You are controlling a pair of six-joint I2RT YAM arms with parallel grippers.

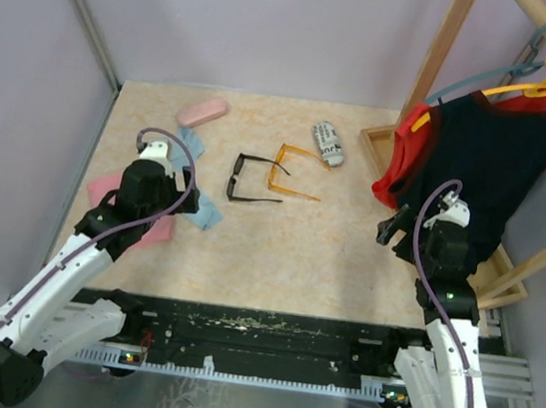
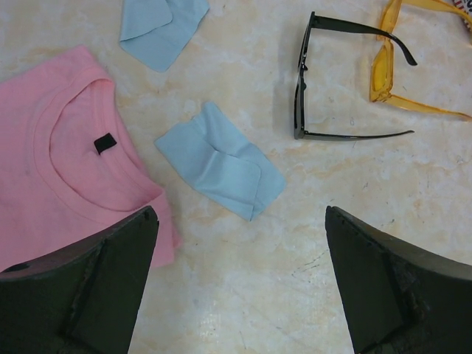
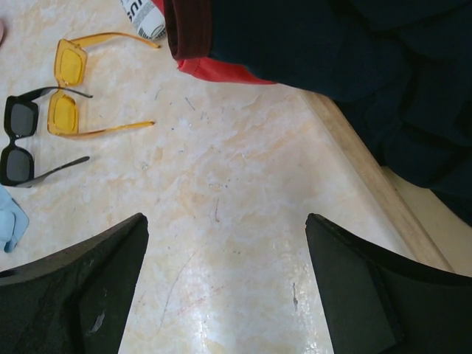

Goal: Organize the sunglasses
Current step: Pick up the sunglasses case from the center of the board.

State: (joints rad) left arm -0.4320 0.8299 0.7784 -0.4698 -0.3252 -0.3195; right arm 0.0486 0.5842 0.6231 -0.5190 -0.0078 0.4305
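At the left, a pink T-shirt (image 2: 66, 169) lies on the table (image 1: 296, 257), cut off by the left wrist picture's edge. The left end effector (image 2: 240, 219) hangs above bare table with its fingers spread wide and nothing between them. Before it lie two light blue cloths (image 2: 221, 169), the far one only half in view. A pink case (image 1: 203, 111) lies farther back.

In the middle of the table are the black sunglasses (image 1: 234, 179) and, just to their right, the orange sunglasses (image 1: 276, 169), both with arms unfolded. One black arm lies across the orange front (they touch there). A printed case (image 1: 328, 143) lies behind them, its print too small to read.

At the right, the right end effector (image 3: 225, 221) is also spread and holds nothing. A dark garment (image 1: 490, 162) over a red one (image 1: 398, 170) hides much of the wooden rack (image 1: 445, 46).
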